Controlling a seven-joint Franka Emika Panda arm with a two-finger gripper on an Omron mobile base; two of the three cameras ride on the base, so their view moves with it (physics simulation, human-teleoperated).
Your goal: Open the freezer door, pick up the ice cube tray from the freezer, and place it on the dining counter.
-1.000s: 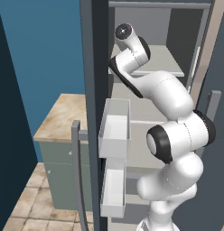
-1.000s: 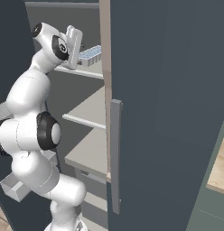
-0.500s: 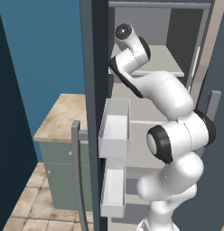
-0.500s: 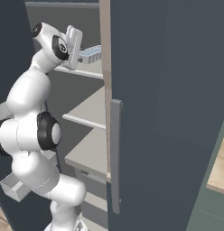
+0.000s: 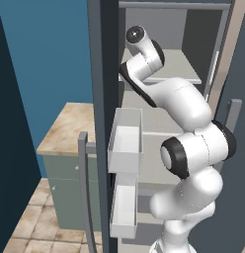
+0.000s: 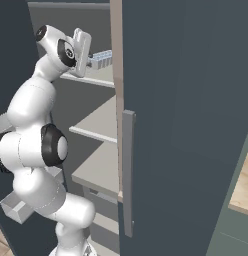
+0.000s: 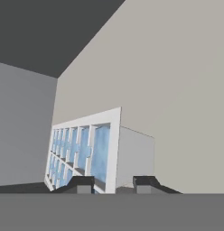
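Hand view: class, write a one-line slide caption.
Gripper closing on the rim of the ice cube tray on a freezer shelf.

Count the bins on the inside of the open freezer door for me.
2, stacked in the left base view: the upper bin sits mid-door, the lower bin below it. The arm may hide others.

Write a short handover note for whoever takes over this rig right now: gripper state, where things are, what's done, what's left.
Gripper: jaws astride the near rim of the ice cube tray; a firm grip is not confirmed.
Ice cube tray: on an upper shelf inside the freezer.
Freezer door: open, bins facing in.
Done: door opened, tray reached.
Left: confirm the grip, lift the tray out, carry it to the dining counter.
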